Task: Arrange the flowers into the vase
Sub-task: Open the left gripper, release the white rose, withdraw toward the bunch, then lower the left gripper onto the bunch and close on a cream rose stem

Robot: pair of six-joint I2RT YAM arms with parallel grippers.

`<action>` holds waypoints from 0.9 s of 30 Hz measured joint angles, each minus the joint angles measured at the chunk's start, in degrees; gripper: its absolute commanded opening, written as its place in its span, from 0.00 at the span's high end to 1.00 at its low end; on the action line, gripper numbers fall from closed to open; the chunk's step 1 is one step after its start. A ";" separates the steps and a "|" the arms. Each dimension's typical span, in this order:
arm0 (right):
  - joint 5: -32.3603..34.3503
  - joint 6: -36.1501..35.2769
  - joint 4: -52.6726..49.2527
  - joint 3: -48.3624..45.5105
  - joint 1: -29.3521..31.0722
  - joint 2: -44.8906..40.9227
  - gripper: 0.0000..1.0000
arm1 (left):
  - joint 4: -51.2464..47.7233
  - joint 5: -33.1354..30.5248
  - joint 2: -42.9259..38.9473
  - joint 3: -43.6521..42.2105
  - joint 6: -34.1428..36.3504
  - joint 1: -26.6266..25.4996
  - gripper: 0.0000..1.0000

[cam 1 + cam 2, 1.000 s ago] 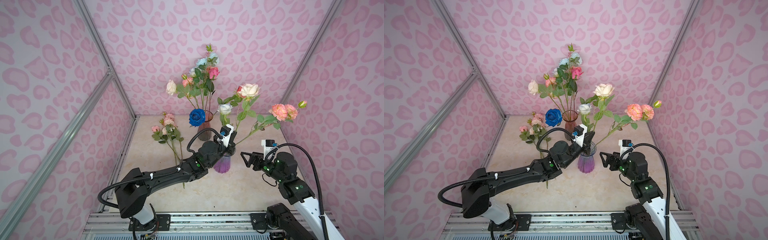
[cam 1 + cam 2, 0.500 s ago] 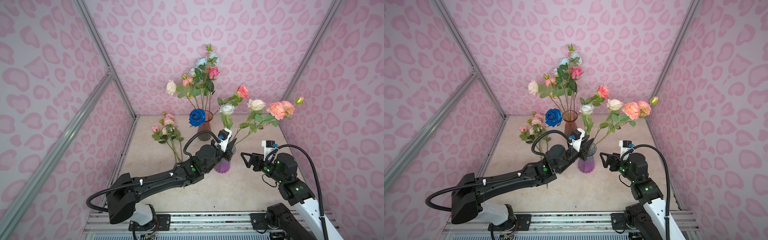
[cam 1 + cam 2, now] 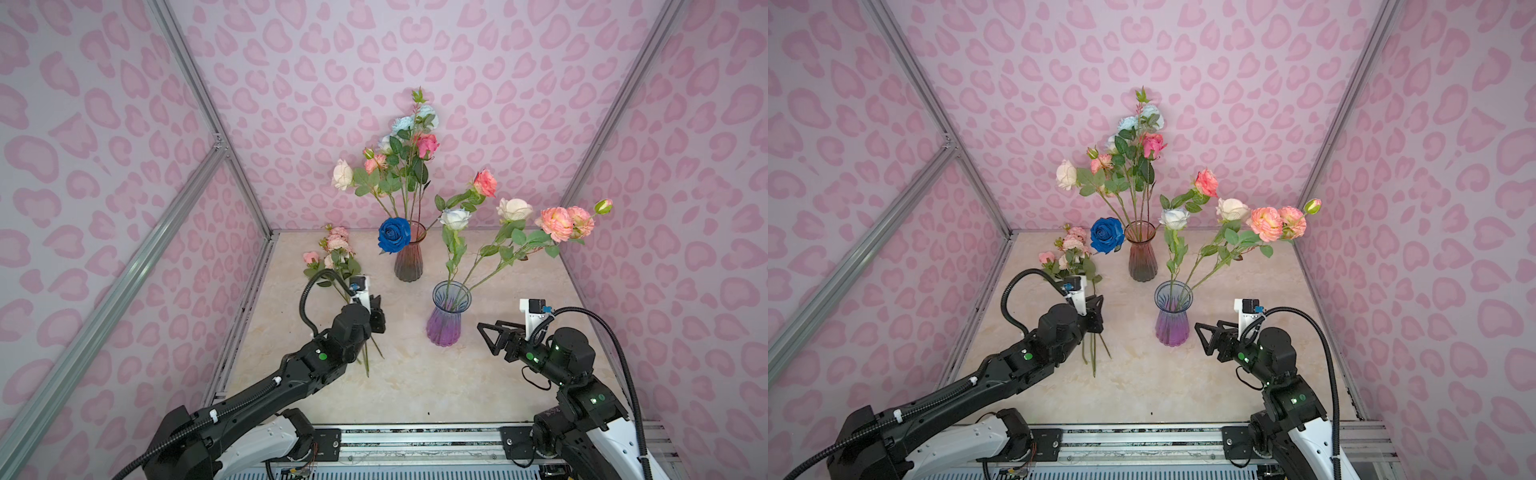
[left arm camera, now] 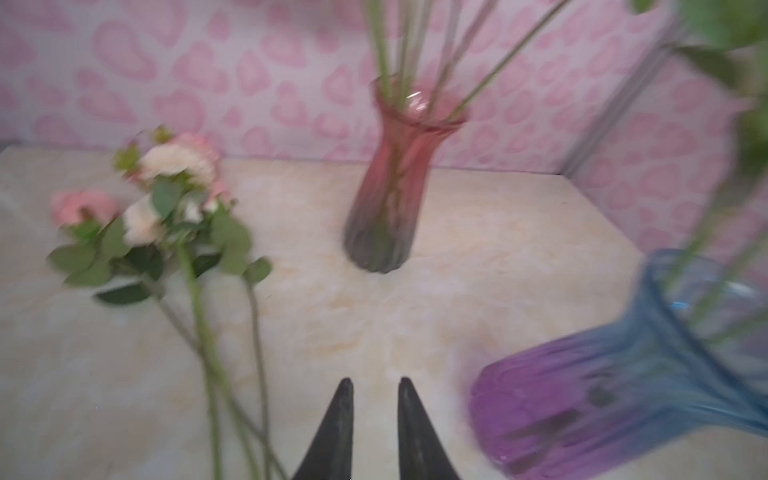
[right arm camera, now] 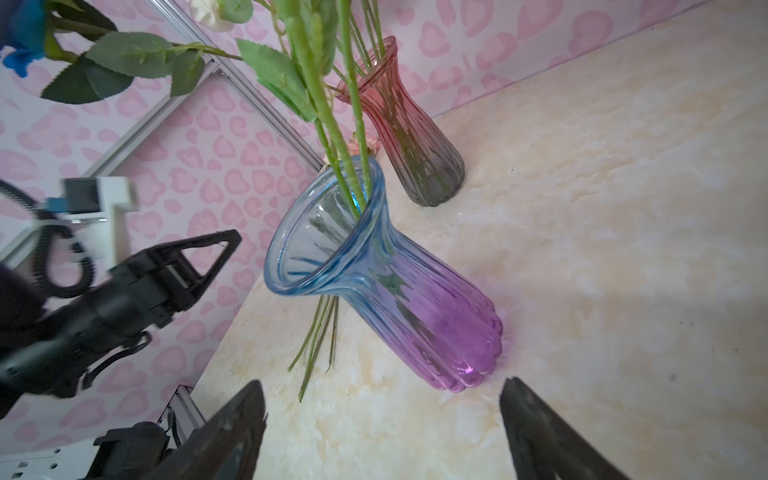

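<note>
Two glass vases stand on the table. The blue-to-purple vase (image 3: 446, 322) (image 3: 1172, 320) (image 5: 386, 291) holds several flowers: a coral rose (image 3: 485, 183), a white rose (image 3: 455, 218), a cream rose (image 3: 514, 209) and peach carnations (image 3: 561, 222). More flowers, among them a deep blue rose (image 3: 394, 235), stand in the red-to-grey vase (image 3: 409, 259) (image 4: 390, 187). A bunch of pink flowers (image 3: 336, 249) (image 4: 166, 195) lies on the table at the left. Above its stems hovers my left gripper (image 3: 377, 318) (image 4: 372, 380), narrowly open and empty. My right gripper (image 3: 486, 336) (image 5: 382, 390) stands wide open just right of the purple vase.
The marble tabletop (image 3: 415, 386) is boxed in by pink patterned walls on three sides. An aluminium rail (image 3: 415, 436) runs along its front edge. The leaning stems in the purple vase reach out towards the right wall.
My left gripper has let go of a stem at the purple vase's mouth and drawn back to the left. The coral and cream roses settled into that vase. The right arm moved slightly towards the front edge.
</note>
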 measured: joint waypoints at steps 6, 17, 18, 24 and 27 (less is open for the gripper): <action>1.68 0.17 0.13 -0.02 0.46 1.99 0.11 | -4.63 7.48 13.05 4.57 -10.47 17.66 0.73; 4.20 -1.75 0.55 1.27 0.61 6.64 0.10 | -14.97 14.97 51.93 39.50 -10.80 24.96 0.81; 4.61 -2.05 0.68 1.27 0.61 7.02 0.10 | -15.96 14.47 52.96 40.70 -10.69 24.96 0.81; 5.07 -3.58 3.15 1.25 0.61 10.23 0.10 | -20.35 10.80 55.56 42.21 -9.07 25.03 0.79; 5.11 -3.93 3.87 1.25 0.61 11.56 0.10 | -22.01 10.08 56.96 43.65 -8.17 25.03 0.80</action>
